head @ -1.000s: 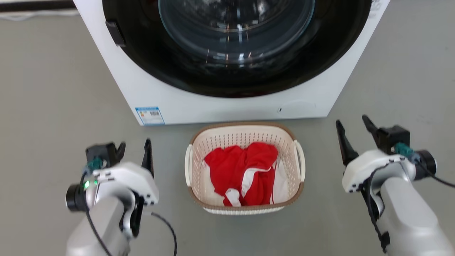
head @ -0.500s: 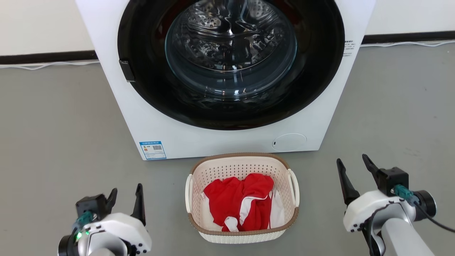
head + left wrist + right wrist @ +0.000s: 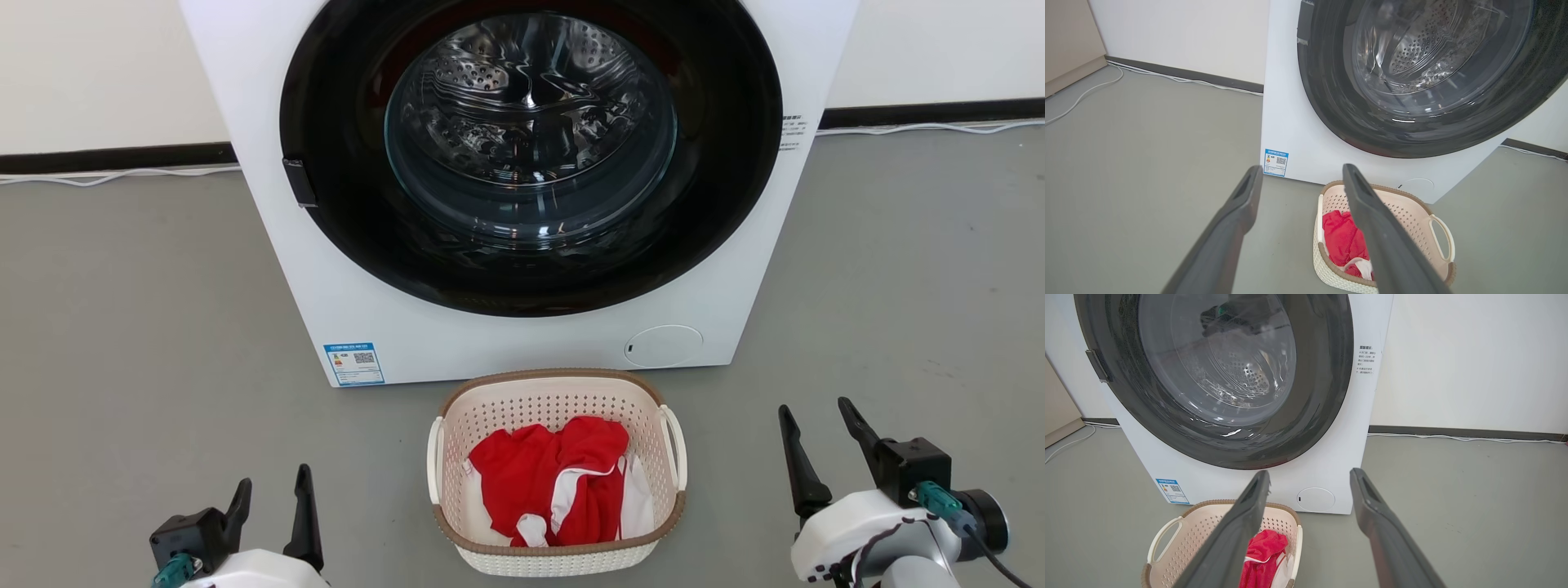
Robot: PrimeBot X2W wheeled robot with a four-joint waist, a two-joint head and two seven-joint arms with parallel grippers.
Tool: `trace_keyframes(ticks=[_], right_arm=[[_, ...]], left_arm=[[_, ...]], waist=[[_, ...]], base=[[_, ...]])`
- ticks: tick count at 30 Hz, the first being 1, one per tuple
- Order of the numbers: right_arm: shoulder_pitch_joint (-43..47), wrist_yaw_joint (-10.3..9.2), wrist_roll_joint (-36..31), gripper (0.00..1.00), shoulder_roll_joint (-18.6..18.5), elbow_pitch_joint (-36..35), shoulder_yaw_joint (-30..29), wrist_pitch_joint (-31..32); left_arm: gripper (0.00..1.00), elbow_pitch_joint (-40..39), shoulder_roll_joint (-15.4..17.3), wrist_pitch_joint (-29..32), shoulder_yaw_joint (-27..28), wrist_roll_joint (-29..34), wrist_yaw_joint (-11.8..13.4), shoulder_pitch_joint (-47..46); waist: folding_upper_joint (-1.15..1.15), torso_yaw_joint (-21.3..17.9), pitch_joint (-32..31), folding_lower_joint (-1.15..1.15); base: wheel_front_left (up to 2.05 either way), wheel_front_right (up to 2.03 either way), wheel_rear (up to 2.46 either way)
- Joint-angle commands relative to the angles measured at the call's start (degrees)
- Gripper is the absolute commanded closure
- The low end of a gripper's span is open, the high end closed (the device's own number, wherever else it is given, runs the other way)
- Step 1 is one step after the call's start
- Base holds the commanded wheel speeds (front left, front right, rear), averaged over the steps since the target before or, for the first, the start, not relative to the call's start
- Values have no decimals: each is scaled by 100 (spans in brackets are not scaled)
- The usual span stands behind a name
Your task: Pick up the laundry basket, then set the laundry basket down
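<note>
The laundry basket (image 3: 549,406), standing on the floor (image 3: 147,343) between the two end effectors and well apart from both, is judged at risk of being tipped, its red garment (image 3: 555,474) spilled, if the loop handles (image 3: 680,447) are being lifted unevenly. It is being shown as cream-white perforated plastic with a brown woven-look rim, probably light and easily pushed. The left end effector (image 3: 273,490) and right end effector (image 3: 814,416) are being held empty, fingers apart, the washing machine (image 3: 506,347) just beyond.

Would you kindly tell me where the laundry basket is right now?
In the head view, the laundry basket sits on the grey floor at lower centre, just in front of the washing machine, between the left gripper and the right gripper.
</note>
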Motion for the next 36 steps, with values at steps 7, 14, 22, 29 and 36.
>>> trace_keyframes(ticks=[7, 14, 22, 29, 36], right_arm=[[36, 34, -79, 0, 27, -386, 57, -4], [122, -6, 213, 100, 70, -62, -145, 112], [169, -3, 830, 100, 74, -197, -136, 243], [207, -1, 1356, 100, 78, -323, -115, 330], [232, 2, 1877, 100, 83, -432, -115, 437]], left_arm=[[0, -401, 53, -62, 385, 168, 134, 41], [100, -81, -107, 79, 183, -36, 52, 251], [100, -118, -162, 211, 308, -433, -71, 212], [100, -141, -211, 326, 415, -778, -178, 167], [100, -173, -260, 441, 524, -1123, -285, 126]], waist=[[0, -19, -13, 1], [0, -18, -15, 2], [0, -19, -14, 1], [0, -20, -8, 1], [0, -20, -5, 1]], base=[[0, 0, 0], [0, 0, 0], [0, 0, 0], [0, 0, 0], [0, 0, 0]])
